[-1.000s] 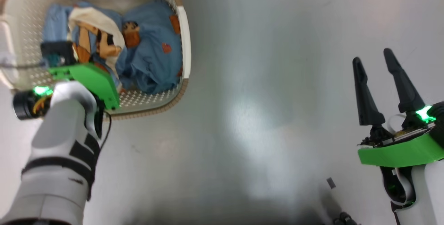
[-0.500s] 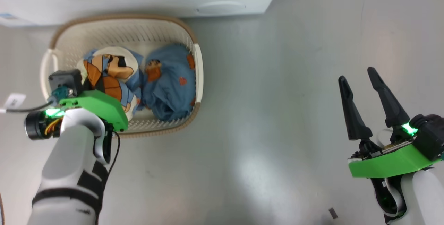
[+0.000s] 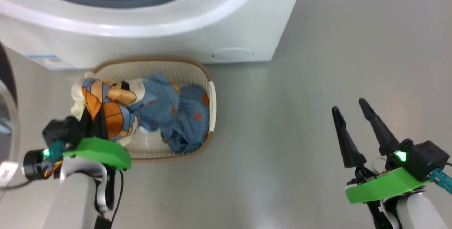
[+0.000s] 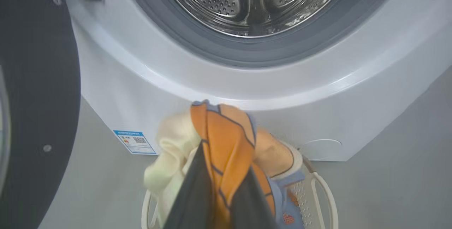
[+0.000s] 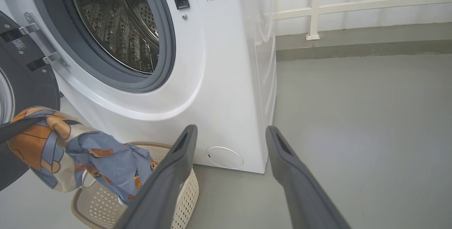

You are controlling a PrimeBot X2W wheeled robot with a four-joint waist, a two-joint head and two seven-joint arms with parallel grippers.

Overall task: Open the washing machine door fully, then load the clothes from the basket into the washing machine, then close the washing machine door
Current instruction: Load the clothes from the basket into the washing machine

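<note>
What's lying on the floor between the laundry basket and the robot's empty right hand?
Nothing. In the head view, the stretch between the basket and the right hand is bare grey floor.

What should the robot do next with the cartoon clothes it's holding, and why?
Probably raise the left claw toward the drum: it is shut on a garment that hangs half out of the basket, and the washing machine door stands open.
</note>
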